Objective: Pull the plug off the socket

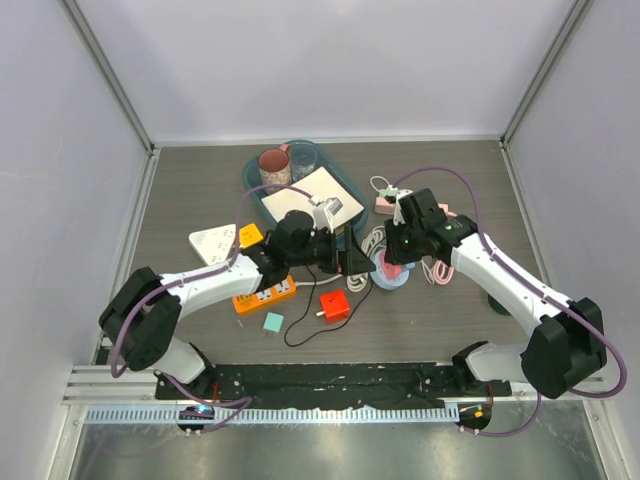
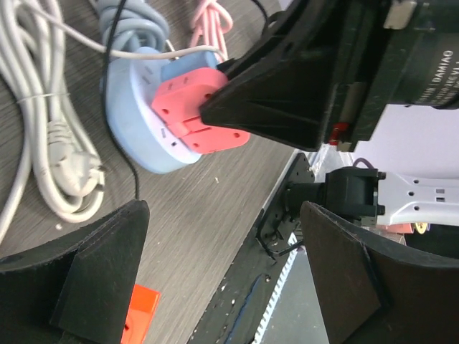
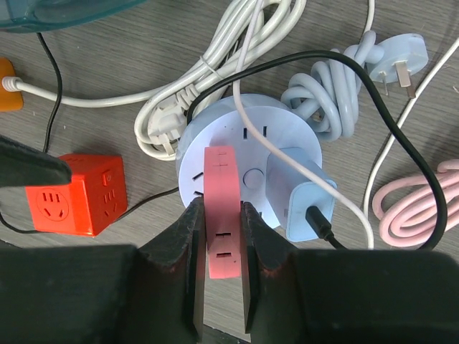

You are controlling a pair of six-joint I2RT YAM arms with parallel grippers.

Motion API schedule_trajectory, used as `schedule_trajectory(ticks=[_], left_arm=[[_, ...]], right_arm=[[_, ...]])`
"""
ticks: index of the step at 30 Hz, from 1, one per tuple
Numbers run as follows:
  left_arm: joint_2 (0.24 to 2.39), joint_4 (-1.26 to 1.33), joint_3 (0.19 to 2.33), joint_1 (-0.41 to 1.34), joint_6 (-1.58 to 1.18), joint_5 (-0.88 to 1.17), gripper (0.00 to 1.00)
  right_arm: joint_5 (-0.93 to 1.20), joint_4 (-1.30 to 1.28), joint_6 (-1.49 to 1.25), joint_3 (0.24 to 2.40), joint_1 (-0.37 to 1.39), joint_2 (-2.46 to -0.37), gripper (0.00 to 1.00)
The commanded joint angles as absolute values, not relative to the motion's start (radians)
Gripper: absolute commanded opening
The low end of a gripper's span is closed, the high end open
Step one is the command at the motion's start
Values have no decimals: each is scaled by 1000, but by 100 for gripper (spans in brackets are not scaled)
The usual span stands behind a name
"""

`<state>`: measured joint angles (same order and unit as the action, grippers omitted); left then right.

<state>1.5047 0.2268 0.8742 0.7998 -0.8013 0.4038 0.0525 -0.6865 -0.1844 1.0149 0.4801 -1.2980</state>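
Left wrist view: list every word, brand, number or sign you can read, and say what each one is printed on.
"DAMIAO": white letters running sideways on the black wrist-motor housing at the upper right.
Nothing else can be read: the pink plug adapter and the round blue socket show only slots, no print.

Only readable text is white "DAMIAO", printed sideways on the black round motor housing (image 2: 423,50) behind the right gripper (image 2: 215,118) in the left wrist view; smaller print beside it and marks on the red cube adapter (image 1: 265,296) are too small to read.
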Motion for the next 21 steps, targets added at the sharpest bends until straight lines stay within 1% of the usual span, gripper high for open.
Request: schedule_trajectory(ticks=[1, 7, 21], left_arm=[[1528, 311, 925, 827, -770, 388, 91], [1612, 330, 945, 834, -782, 397, 88], [1707, 330, 1006, 834, -781, 414, 88]], right_arm=[[66, -661, -212, 1034, 468, -1241, 1], [69, -660, -213, 1048, 456, -1200, 1], [107, -627, -236, 1029, 448, -1152, 1]])
